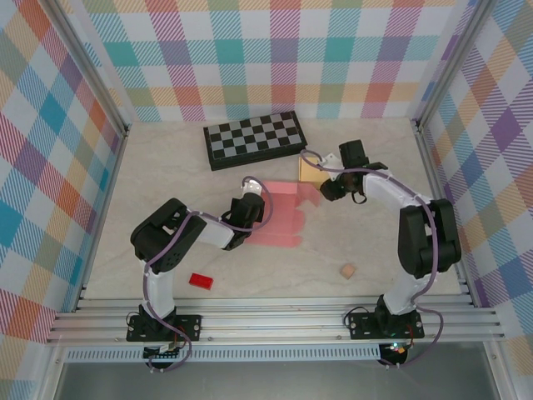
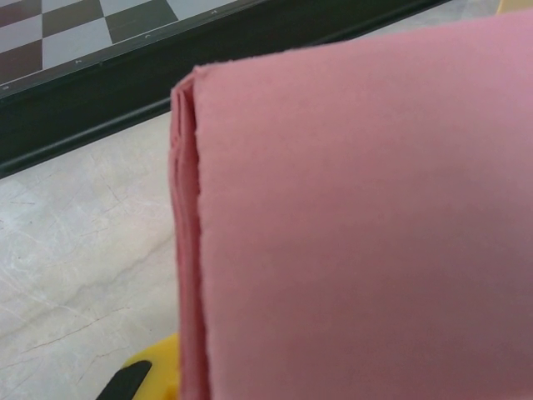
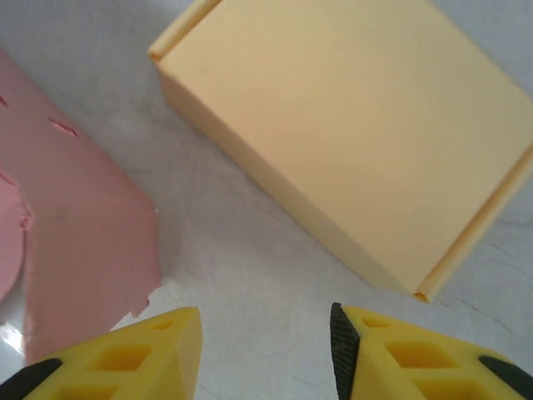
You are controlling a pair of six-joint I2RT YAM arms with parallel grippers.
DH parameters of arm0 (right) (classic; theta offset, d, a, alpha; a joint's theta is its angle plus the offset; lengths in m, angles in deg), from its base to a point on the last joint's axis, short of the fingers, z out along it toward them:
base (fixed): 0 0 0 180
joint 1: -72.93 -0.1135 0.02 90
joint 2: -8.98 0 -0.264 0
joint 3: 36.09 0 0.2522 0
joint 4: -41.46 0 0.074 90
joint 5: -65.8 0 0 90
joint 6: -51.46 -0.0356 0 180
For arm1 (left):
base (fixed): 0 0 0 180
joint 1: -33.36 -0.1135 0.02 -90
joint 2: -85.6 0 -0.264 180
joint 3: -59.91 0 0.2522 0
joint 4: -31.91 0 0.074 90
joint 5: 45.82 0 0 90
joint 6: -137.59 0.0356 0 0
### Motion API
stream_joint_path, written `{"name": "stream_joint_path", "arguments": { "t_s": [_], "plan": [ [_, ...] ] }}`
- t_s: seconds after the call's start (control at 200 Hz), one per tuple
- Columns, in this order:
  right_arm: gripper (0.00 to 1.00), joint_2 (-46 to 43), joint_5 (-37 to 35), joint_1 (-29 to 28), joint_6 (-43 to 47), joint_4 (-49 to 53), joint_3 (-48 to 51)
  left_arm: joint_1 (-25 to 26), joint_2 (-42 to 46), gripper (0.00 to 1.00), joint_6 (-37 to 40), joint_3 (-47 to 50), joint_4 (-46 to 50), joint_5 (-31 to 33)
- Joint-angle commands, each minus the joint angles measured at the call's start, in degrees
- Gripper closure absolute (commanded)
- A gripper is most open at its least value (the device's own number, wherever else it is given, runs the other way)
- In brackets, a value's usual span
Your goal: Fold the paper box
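Pink paper box (image 1: 281,218) lies half-folded on the desk (image 1: 166,167); left hand (image 1: 260,207) clamps its folded edge, probably to hold the crease, while right hand (image 3: 266,337) hovers open nearby.

The right pincer (image 3: 265,337) hangs over the pale, marbled table (image 3: 241,250). Its two yellow fingers (image 3: 141,354) stand apart with bare table between them — nothing is gripped. Just past the fingertips lies a yellow box (image 3: 350,125), closed and set at a slant. Beside it, not touching it, pink paper (image 3: 75,233) stands partly folded up from the table — its nearest edge is ragged and a small slit is cut into it.
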Motion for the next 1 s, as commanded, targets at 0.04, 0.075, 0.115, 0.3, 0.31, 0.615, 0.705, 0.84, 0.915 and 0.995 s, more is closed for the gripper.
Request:
{"name": "stream_joint_path", "arguments": {
  "t_s": [0.04,0.075,0.115,0.3,0.31,0.615,0.705,0.84,0.915,0.995],
  "plan": [
    [0.56,1.8,6.5,-0.4,9.7,-0.2,0.4,0.6,-1.0,1.00,2.5,2.1,7.7,-4.9],
    [0.56,1.8,8.1,-0.5,10.1,-0.3,0.8,0.6,-1.0,1.00,2.5,2.0,7.9,-5.0],
    [0.57,1.5,9.7,-0.7,10.4,-0.9,1.6,0.6,-1.0,1.00,2.5,1.9,8.2,-5.0],
    [0.56,1.0,13.3,-2.5,12.1,-1.0,3.1,0.6,-1.3,1.00,1.8,1.2,9.0,-5.1],
    [0.56,1.1,13.4,-2.7,12.2,-0.9,3.0,0.6,-1.3,1.00,1.7,1.1,9.1,-5.1],
    [0.57,2.0,16.3,-4.8,11.0,-1.1,2.7,0.6,-1.5,1.00,1.0,0.2,10.0,-5.7],
    [0.57,2.2,16.7,-5.3,10.2,-1.4,2.3,0.6,-1.4,1.00,0.9,0.1,10.0,-5.8],
    [0.59,2.7,18.6,-5.8,9.8,-0.8,1.6,0.6,-1.4,1.00,0.9,0.1,10.0,-5.9],
    [0.60,2.6,19.0,-6.6,10.0,-0.9,1.7,0.6,-1.6,1.00,0.6,-0.2,10.3,-5.7],
    [0.60,2.5,19.2,-7.2,9.9,-0.9,1.7,0.5,-1.8,1.00,0.3,-0.8,11.4,-5.2]
  ]
}}
